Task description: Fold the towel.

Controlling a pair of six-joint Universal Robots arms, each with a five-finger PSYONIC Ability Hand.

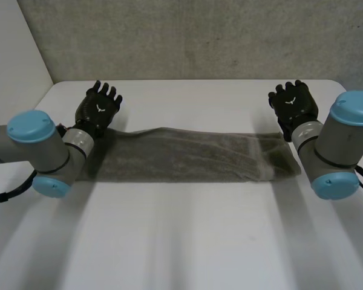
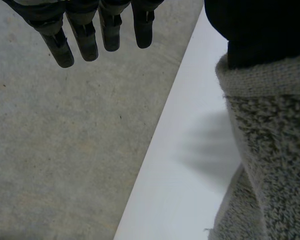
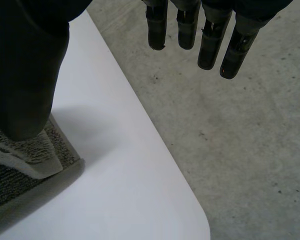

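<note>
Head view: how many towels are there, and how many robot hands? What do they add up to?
Towel: 1
Hands: 2, the left hand and the right hand
Total: 3

A: Which colour is noted on the towel (image 1: 187, 154)?
B: A plain, dull grey-brown is noted from end to end. The table (image 1: 199, 241) under it is seen as white.
A: And elsewhere?
B: The left hand (image 1: 98, 109) and the right hand (image 1: 294, 103) are coloured black. The arms (image 1: 42, 148) are grey, capped in light blue. The floor (image 1: 199, 36) is speckled grey.
</note>
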